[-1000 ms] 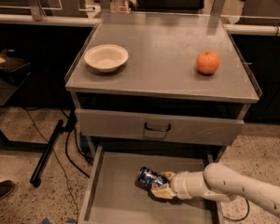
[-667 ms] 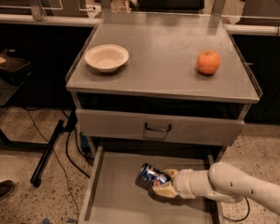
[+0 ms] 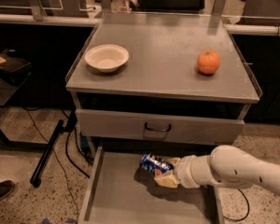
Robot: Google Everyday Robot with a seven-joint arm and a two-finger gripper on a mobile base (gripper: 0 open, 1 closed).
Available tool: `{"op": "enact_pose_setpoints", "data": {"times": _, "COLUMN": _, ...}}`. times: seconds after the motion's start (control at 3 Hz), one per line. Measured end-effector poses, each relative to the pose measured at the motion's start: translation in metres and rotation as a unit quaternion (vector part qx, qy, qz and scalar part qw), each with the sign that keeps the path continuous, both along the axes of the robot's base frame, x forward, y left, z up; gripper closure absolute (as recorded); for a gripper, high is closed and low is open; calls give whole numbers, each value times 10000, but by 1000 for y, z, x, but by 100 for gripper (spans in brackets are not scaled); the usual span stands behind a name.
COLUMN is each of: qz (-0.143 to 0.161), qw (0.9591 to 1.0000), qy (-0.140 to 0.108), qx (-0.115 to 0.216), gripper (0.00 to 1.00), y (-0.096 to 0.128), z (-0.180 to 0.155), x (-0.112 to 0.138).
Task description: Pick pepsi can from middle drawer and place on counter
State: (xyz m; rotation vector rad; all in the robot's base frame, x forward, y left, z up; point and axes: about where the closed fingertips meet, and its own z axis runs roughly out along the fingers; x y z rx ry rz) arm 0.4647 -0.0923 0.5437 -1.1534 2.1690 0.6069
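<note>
The tool [image 3: 164,171] pinches the small dark-blue pepsi can [image 3: 153,163], tilted, inside the wide grey metal middle drawer [image 3: 116,199] — apparently gripped for lifting onto the broad grey counter [image 3: 163,64].

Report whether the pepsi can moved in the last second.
Yes. Gripped by the end effector over the middle drawer, the pepsi can has risen, closer to the dark handle on the drawer face above.

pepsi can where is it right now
The pepsi can is tilted in the open middle drawer, low centre of the camera view, gripped by the end effector reaching in from the right.
</note>
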Motion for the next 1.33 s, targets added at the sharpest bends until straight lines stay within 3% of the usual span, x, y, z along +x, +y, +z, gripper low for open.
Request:
{"op": "enact_pose_setpoints", "data": {"times": 0.33, "qz": -95, "qw": 9990, "qy": -234, "qx": -374, "gripper": 100, "y": -8, "z": 56, "x": 6}}
{"op": "enact_pose_setpoints", "data": {"times": 0.67, "qz": -95, "qw": 9990, "qy": -234, "qx": -374, "gripper": 100, "y": -8, "z": 56, "x": 6}}
{"op": "enact_pose_setpoints", "data": {"times": 1.33, "qz": -418, "qw": 9962, "qy": -502, "qx": -578, "gripper": 100, "y": -25, "z": 100, "x": -9}}
